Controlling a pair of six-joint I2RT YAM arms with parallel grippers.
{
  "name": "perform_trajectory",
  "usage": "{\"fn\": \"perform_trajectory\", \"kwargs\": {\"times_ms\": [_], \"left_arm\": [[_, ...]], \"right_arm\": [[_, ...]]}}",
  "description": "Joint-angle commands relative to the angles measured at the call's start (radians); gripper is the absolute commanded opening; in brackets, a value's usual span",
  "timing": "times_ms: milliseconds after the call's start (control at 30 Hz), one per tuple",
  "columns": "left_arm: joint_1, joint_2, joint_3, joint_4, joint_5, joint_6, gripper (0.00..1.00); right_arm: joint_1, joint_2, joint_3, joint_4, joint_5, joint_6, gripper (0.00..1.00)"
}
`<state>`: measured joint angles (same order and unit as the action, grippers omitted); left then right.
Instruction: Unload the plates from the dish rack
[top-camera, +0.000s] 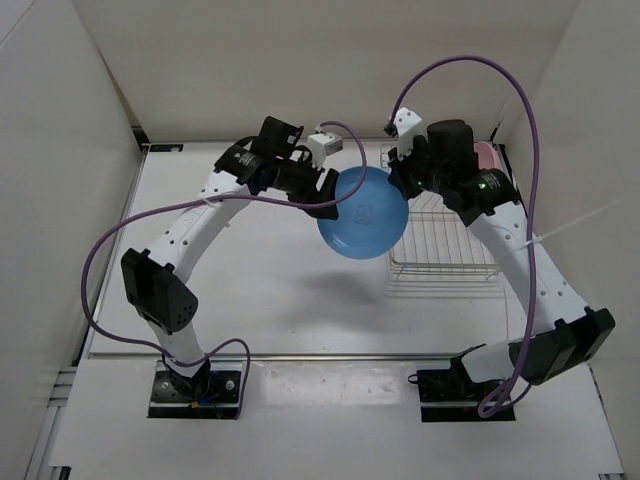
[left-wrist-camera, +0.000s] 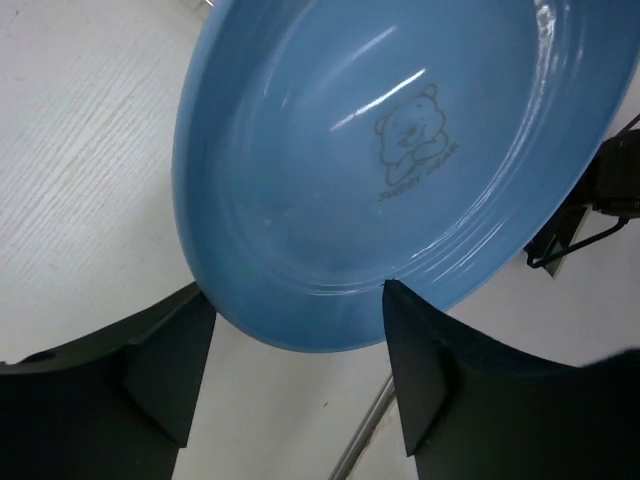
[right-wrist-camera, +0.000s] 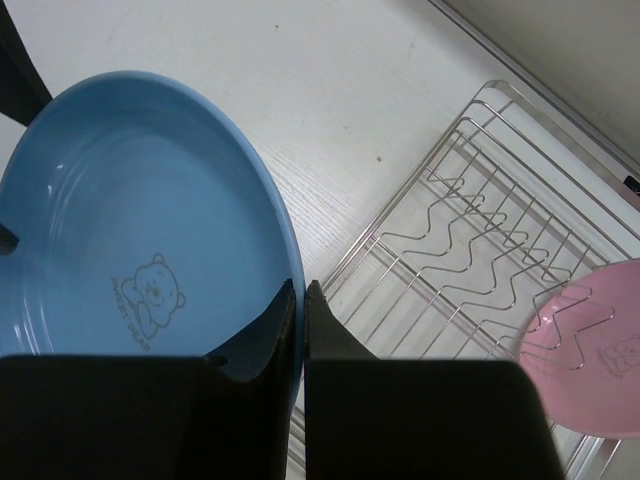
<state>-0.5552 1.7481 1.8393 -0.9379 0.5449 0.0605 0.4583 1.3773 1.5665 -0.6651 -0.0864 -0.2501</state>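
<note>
The light blue plate (top-camera: 362, 213) hangs tilted above the table, just left of the dish rack (top-camera: 442, 245). My right gripper (right-wrist-camera: 303, 285) is shut on its right rim; the plate (right-wrist-camera: 130, 230) shows a bear print. My left gripper (left-wrist-camera: 295, 290) is open, its black fingers (left-wrist-camera: 170, 370) wide apart on either side of the plate's near edge (left-wrist-camera: 370, 150). In the top view the left gripper (top-camera: 328, 198) is at the plate's left rim and the right gripper (top-camera: 402, 185) at its upper right. The pink plate (right-wrist-camera: 590, 350) stands in the rack's (right-wrist-camera: 480, 230) slots, and also shows at the rack's far end (top-camera: 487, 155).
White walls close in the table on the left, back and right. The rack sits at the right side by the right wall. Purple cables (top-camera: 470, 75) loop above both arms. The table's front edge rail shows below the left gripper.
</note>
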Motion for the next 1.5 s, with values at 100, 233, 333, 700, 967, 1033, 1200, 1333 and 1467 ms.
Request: {"fn": "perform_trajectory", "kwargs": {"times_ms": [100, 233, 333, 700, 967, 1033, 1200, 1333, 1467], "left_arm": [[-0.018, 0.010, 0.070, 0.013, -0.026, 0.007, 0.68], [-0.018, -0.001, 0.080, 0.013, -0.053, 0.007, 0.61], [-0.018, 0.010, 0.090, 0.013, -0.062, 0.007, 0.37], [-0.018, -0.010, 0.032, 0.074, -0.175, -0.079, 0.11], [0.061, -0.172, -0.199, 0.157, -0.393, -0.197, 0.11], [0.122, -0.220, -0.302, 0.177, -0.376, -0.215, 0.11], [0.340, -0.248, -0.459, 0.215, -0.385, -0.251, 0.11], [0.495, -0.128, -0.528, 0.189, -0.332, -0.251, 0.11], [0.632, -0.023, -0.552, 0.218, -0.220, -0.261, 0.11]], "right_arm": [[-0.012, -0.030, 0.050, 0.033, -0.029, 0.021, 0.00], [-0.012, -0.049, 0.024, 0.033, -0.029, 0.021, 0.00], [-0.012, -0.049, 0.024, 0.033, -0.039, 0.021, 0.00], [-0.012, -0.058, -0.003, 0.042, -0.039, 0.021, 0.03], [-0.021, -0.001, -0.022, 0.081, 0.144, 0.058, 0.78], [-0.030, 0.009, -0.008, 0.082, 0.169, 0.045, 0.78], [-0.093, 0.000, 0.012, 0.082, 0.180, 0.035, 0.79], [-0.093, -0.012, 0.012, 0.082, 0.209, 0.025, 0.81], [-0.093, -0.046, 0.003, 0.082, 0.218, 0.003, 0.82]]}}
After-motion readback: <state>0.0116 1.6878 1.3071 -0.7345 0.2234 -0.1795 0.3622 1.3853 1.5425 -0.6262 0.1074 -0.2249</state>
